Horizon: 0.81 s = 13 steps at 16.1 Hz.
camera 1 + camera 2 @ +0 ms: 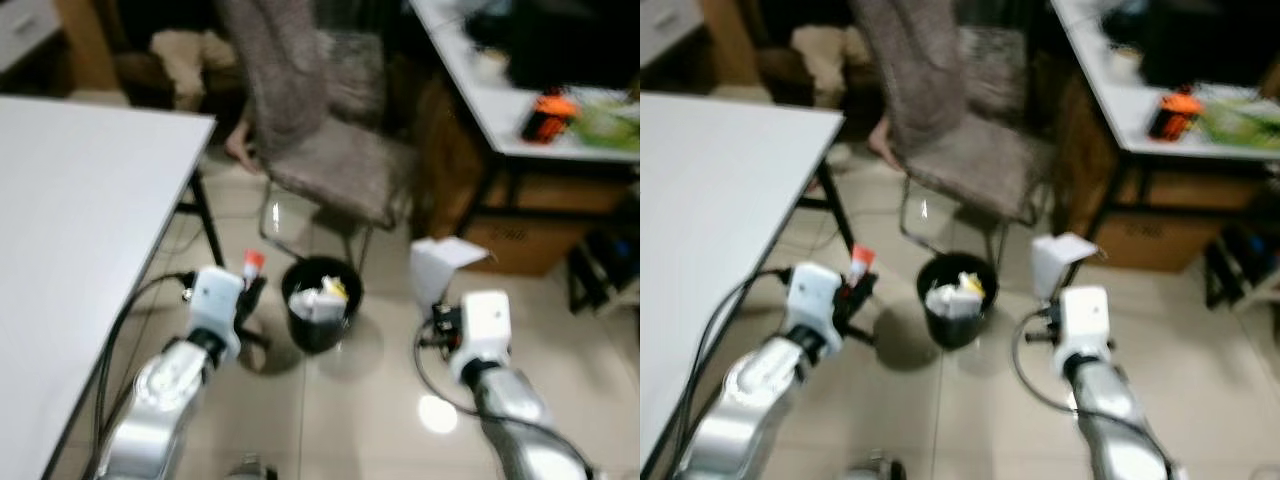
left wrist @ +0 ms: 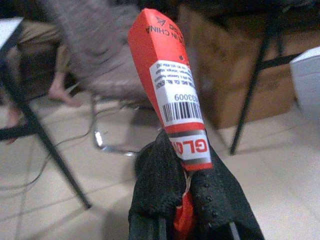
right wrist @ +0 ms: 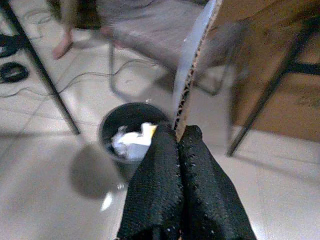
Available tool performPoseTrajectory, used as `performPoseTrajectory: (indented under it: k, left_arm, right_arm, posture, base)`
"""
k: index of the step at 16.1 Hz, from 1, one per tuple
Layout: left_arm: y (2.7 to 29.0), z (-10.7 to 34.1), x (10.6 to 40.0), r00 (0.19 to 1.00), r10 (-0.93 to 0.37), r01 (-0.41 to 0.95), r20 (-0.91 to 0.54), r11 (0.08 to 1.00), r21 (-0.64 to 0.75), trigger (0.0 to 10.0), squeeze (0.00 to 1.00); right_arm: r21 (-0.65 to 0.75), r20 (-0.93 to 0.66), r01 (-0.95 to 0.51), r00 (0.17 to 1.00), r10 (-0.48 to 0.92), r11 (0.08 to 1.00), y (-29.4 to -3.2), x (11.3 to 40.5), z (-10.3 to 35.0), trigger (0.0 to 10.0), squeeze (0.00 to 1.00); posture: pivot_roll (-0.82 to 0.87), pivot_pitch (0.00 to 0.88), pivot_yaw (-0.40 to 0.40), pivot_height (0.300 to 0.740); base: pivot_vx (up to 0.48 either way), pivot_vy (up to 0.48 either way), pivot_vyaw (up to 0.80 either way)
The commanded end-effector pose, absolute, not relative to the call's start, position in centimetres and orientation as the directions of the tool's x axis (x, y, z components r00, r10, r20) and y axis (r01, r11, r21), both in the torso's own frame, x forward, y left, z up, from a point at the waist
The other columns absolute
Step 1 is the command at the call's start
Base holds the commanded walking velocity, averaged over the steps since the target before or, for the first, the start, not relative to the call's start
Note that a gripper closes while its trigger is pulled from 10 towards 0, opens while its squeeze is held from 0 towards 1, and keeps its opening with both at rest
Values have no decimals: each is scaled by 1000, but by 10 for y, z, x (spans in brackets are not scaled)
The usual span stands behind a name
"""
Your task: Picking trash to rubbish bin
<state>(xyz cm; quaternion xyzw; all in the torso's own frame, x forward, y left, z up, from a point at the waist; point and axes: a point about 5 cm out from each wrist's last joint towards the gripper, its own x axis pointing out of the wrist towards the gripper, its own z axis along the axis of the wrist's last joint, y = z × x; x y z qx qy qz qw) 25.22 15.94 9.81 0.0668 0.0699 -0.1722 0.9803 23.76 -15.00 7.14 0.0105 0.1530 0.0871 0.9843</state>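
Observation:
A small black rubbish bin (image 1: 321, 302) stands on the tiled floor between my arms, with crumpled white and yellow trash (image 1: 325, 296) inside. My left gripper (image 1: 250, 283) is shut on a red wrapper (image 2: 170, 90) with a barcode label, held just left of the bin. My right gripper (image 1: 437, 300) is shut on a white piece of cardboard (image 1: 440, 263), held to the right of the bin. In the right wrist view the cardboard (image 3: 192, 65) stands edge-on above the black fingers (image 3: 165, 185), with the bin (image 3: 127, 135) beyond.
A white table (image 1: 70, 230) fills the left side, its black leg (image 1: 207, 215) near the left gripper. A grey chair (image 1: 320, 150) draped in cloth stands behind the bin. A desk (image 1: 520, 110) and a brown box (image 1: 520, 235) are at the right.

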Motion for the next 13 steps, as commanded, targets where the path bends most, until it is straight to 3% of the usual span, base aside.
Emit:
performPoseTrajectory:
  k: [1,13]
  left_arm:
    - [155,100,252,928,-340,357,-152,928,105,10000,0]
    - [154,99,250,921,-356,375,-159,921,110,10000,0]
  right_arm:
    - [30,-293,-150,944,152,988,-158,237,73,10000,0]
    - [6,-337,-244,913,232,970,-151,243,62,10000,0]
  posture:
    - [-63,121,-34,740]
    - [-50,113,-35,740]
  base:
    - [439,0,0]
    - [439,0,0]
